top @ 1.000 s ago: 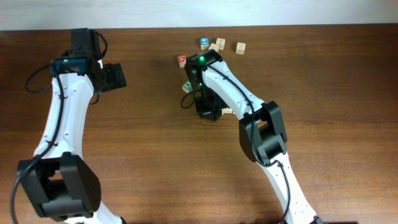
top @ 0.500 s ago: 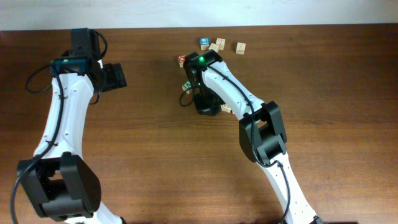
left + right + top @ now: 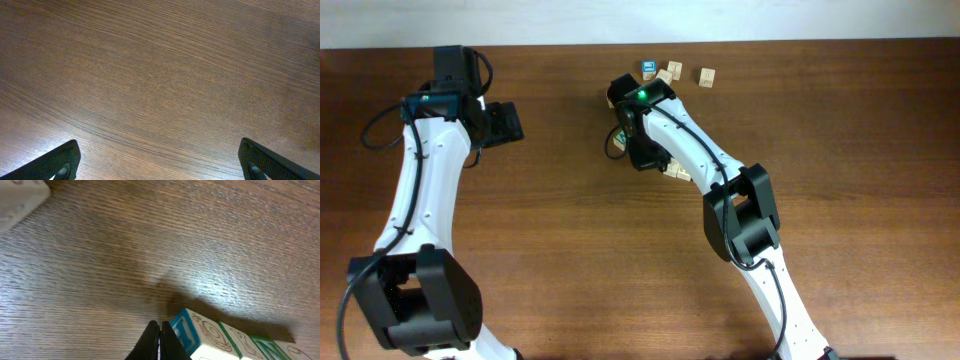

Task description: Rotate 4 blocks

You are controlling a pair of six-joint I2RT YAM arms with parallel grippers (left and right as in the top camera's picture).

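Blocks (image 3: 675, 70) of pale natural wood sit scattered over the far middle of a dark wooden table (image 3: 840, 200) as two white robot arms reach in from its near edge. Nearest the robot, two pale cubes show partly from under the right arm (image 3: 695, 145). Just beyond them the right gripper (image 3: 159, 336) points down at the tabletop, its two fingers pressed together with nothing between them. The wrist view shows their tips just beside a printed cube (image 3: 200, 332) with a teal side and a faint ring on its pale face, too close to tell whether they touch. A green-printed cube (image 3: 265, 349) sits in line behind it. Another light cube (image 3: 20, 197) juts, blurred, into that view's upper left corner. Off to the left and well apart from every block, the left gripper (image 3: 157, 150) hangs over the wood grain with fingers spread wide, holding nothing. Farthest back, near the table's far edge, two pale blocks sit close together beside a blue-topped cube (image 3: 648, 68), and a lone block (image 3: 707, 76) rests a little to their right.
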